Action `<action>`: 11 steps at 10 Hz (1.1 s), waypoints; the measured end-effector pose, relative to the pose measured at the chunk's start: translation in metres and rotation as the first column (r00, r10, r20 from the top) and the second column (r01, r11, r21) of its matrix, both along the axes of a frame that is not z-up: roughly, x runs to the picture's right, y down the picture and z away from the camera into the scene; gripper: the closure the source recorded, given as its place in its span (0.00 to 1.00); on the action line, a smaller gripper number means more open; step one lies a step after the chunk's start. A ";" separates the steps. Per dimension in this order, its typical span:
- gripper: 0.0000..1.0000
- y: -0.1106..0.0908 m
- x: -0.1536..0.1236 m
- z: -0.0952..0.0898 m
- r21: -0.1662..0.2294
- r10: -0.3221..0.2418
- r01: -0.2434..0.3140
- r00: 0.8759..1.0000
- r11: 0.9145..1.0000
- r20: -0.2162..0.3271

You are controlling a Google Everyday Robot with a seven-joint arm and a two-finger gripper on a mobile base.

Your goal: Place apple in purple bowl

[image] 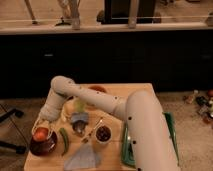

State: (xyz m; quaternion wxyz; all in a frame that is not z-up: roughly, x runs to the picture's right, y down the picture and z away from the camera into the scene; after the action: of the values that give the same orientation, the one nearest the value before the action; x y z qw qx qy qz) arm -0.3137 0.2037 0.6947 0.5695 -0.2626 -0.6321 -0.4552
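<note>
The apple [41,133] is a small orange-red fruit at the left front of the table. It sits just over the inside of the dark purple bowl [44,147]. My gripper [42,128] hangs from the white arm, which comes down from its elbow at the upper left. The gripper is right on top of the apple and shut on it. The fingers partly hide the fruit's top, and I cannot tell whether the apple touches the bowl's floor.
A long green pepper [64,140] lies right of the bowl. A grey-blue object [79,120], a spoon [93,132] and a white cup with dark contents [103,134] stand mid-table. An orange-red dish [98,89] is at the back, a grey cloth [82,158] in front, and a green tray [126,148] to the right.
</note>
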 end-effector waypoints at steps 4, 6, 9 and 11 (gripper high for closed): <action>0.99 0.008 0.003 0.000 -0.043 -0.005 0.005 1.000 0.999 -0.003; 0.87 0.011 0.008 0.000 -0.067 -0.003 0.000 0.999 0.998 -0.041; 0.55 0.012 0.011 0.000 -0.080 0.005 -0.008 0.999 0.997 -0.043; 0.37 0.012 0.013 0.001 -0.086 0.013 -0.016 0.999 0.996 -0.037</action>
State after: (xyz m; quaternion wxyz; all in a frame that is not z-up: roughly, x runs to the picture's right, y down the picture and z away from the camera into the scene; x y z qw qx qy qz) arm -0.3008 0.2156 0.6953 0.5724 -0.2907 -0.6424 -0.4186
